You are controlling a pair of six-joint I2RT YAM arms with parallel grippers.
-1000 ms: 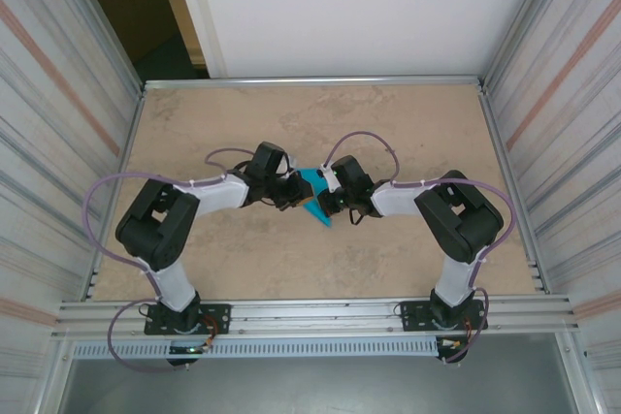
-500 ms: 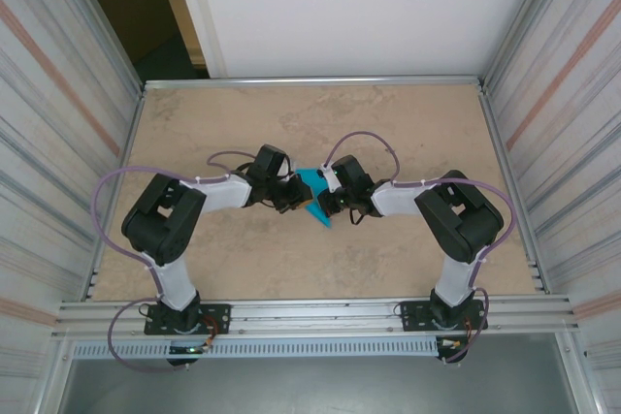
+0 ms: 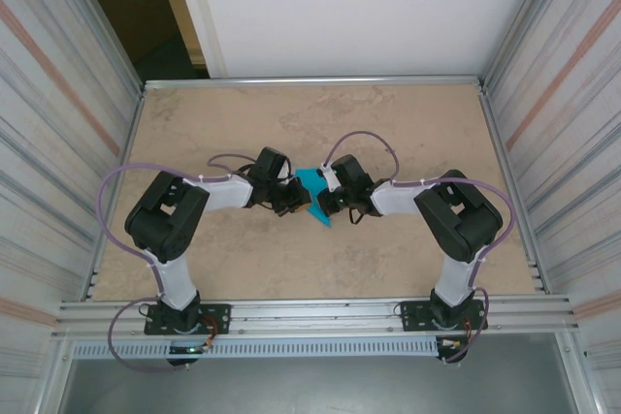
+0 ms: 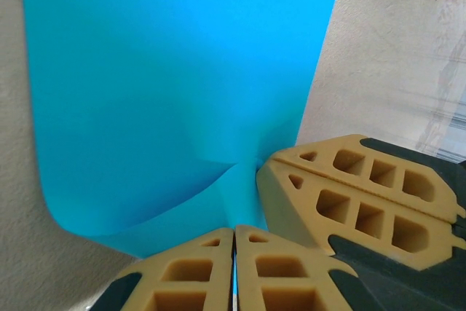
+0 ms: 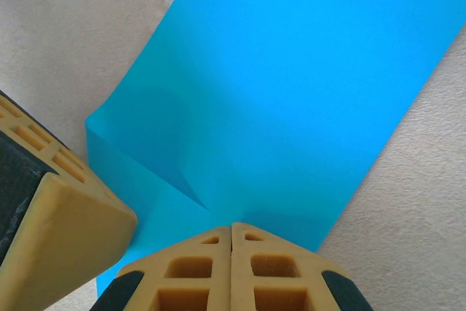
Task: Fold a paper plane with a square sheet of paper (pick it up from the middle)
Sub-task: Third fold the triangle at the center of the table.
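The turquoise sheet of paper lies at mid-table between the two arms, bent and creased, with a pointed corner toward the near side. My left gripper is shut on its left edge. In the left wrist view the sheet spreads ahead, and a thin blue strip shows between my closed left gripper pads. My right gripper is shut on the opposite edge. In the right wrist view the sheet runs into the closed right gripper. Each wrist view also shows the other gripper's tan fingers close beside.
The beige tabletop is bordered by metal rails and corrugated side walls. Purple cables loop over both arms. The two grippers nearly touch at the paper.
The left arm's elbow has swung a little to the right and its gripper has edged closer in. The right arm and the paper have barely moved.
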